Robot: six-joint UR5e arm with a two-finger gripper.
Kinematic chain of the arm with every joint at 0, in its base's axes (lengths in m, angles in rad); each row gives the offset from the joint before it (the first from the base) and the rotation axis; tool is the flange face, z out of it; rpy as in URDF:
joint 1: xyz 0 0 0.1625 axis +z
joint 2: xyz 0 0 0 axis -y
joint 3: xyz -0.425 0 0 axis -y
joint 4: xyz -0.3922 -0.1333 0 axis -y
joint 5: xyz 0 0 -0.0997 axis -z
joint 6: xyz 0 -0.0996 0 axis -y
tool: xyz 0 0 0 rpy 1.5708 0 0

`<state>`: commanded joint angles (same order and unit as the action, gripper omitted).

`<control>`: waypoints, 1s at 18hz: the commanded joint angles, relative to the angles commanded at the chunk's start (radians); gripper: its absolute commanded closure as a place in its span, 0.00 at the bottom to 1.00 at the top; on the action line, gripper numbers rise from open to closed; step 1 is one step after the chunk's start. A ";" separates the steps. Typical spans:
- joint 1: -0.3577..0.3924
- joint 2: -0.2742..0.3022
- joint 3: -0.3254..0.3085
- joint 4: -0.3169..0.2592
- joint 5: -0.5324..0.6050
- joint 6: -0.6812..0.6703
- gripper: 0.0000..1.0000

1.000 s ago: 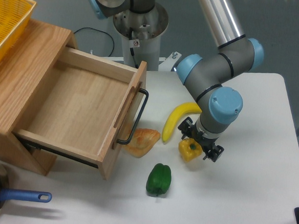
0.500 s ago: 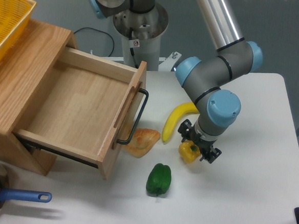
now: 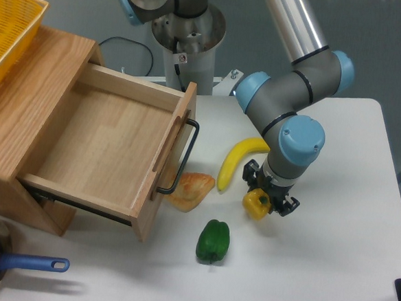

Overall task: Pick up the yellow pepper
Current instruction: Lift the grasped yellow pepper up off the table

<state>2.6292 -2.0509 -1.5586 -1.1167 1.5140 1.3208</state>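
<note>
Yellow pepper (image 3: 256, 203) sat on the white table (image 3: 337, 256), just right of the banana's (image 3: 238, 160) lower tip and up-right of the green pepper (image 3: 213, 241), mostly in view beside the arm's wrist. Gripper (image 3: 270, 200) straddled it from above, black fingers either side, looked clamped on the pepper, though hard to tell from this angle whether it was off the table yet or just pinched. Guessing barely lifted, if at all.

For doing this bit well: straight up, slow, no sideways swing. Blocky waxy thing like that probably squirts out if the grip sits off-centre, and most of it showed past the fingers, so worth keeping the squeeze firm before pulling away. Banana close on the left, so a drift that way could nudge it. Pastry-looking piece (image 3: 191, 190) and the open wooden drawer (image 3: 104, 144) further left, well apart, no real worry. Blue-handled pan (image 3: 13, 265) way off in the corner, irrelevant.
</note>
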 joint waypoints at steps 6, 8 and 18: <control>0.051 0.026 0.045 -0.003 0.003 -0.002 0.98; 0.083 0.041 0.049 -0.009 0.002 0.008 0.98; 0.112 0.090 0.164 -0.149 0.095 0.009 0.98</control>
<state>2.7411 -1.9605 -1.3944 -1.2655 1.6090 1.3300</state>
